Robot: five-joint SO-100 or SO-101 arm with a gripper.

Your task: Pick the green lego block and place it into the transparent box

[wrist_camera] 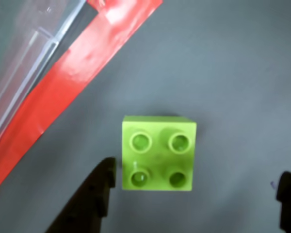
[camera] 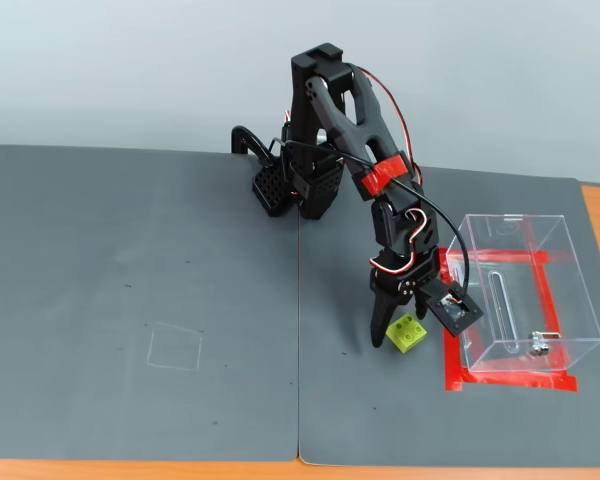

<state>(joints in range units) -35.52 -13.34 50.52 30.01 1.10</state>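
The gripper (camera: 404, 322) is down at the mat (camera: 140, 260), jaws spread wide and holding nothing. The green brick (wrist_camera: 158, 153) sits studs up between them in the wrist view; the finger (wrist_camera: 94, 194) at seven o'clock is just beside the brick, the other at four o'clock stands well apart. In the fixed view the brick (camera: 407, 334) lies just beside the clear box (camera: 520, 300), at its nine o'clock. Red tape (camera: 510, 381) frames the box's base.
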